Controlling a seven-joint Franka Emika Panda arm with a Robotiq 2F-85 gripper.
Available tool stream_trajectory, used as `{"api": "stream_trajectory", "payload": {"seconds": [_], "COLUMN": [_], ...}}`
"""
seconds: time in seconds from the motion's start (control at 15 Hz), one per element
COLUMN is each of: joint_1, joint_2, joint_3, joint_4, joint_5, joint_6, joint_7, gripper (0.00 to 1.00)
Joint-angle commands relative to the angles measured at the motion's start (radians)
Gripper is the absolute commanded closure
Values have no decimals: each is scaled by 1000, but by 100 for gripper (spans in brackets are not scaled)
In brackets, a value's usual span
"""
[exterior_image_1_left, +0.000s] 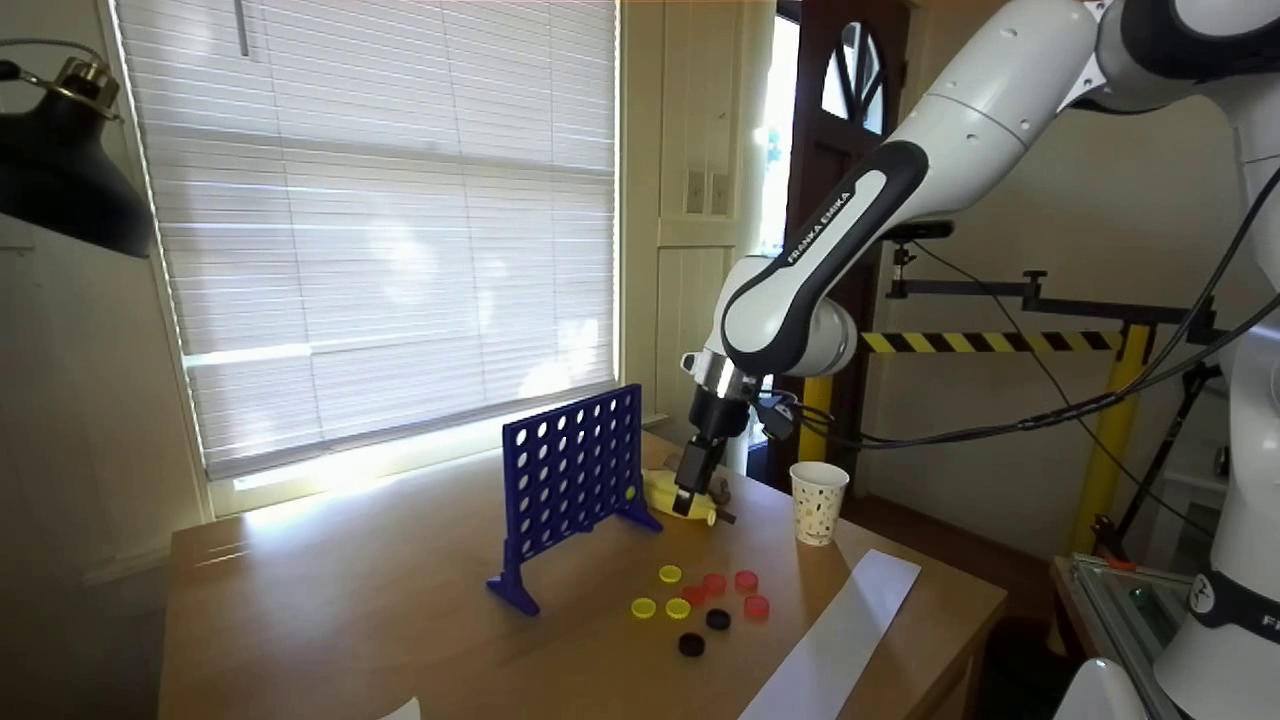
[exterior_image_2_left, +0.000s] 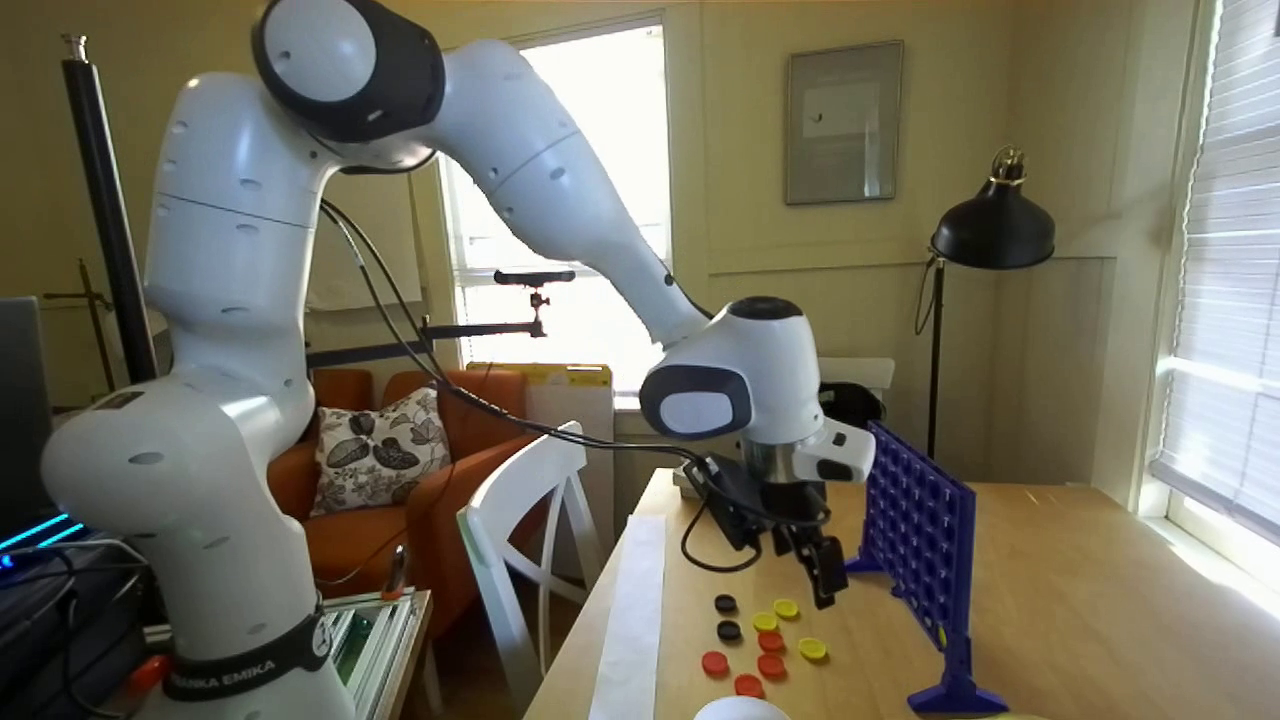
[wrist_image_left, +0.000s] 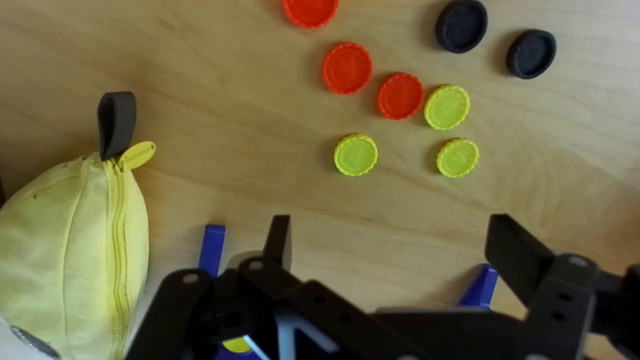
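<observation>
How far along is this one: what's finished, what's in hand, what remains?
Done, by the look of it: one yellow disc sits low in an end column of the blue frame. In hand: nothing; the gripper is open and empty beside the frame. Left, probably: three yellow discs, four red discs and two black discs lie loose on the table.

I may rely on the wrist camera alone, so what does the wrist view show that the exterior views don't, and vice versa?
Only the wrist view clearly shows the zipper along the yellow pouch and the end effector standing open.

Only the exterior views show the white strip, the lamp, the speckled cup and a fourth red disc.

Both share the table, three loose yellow discs, two black discs, three red discs and the blue rack, though the wrist view catches only parts of the rack.
</observation>
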Motion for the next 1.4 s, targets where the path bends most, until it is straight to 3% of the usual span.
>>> {"api": "stream_trajectory", "payload": {"seconds": [0.0,0.33,0.4,0.93,1.33], "joint_1": [-49,-36,-71,-80,-32], "joint_2": [92,164,126,183,225], "joint_3": [61,77,103,131,73], "joint_4": [63,90,59,76,77], "joint_5": [-63,-161,-147,-152,-235], "joint_6": [5,58,35,88,161], "joint_7": [60,134,112,150,242], "gripper": [0,0,0,0,0]}}
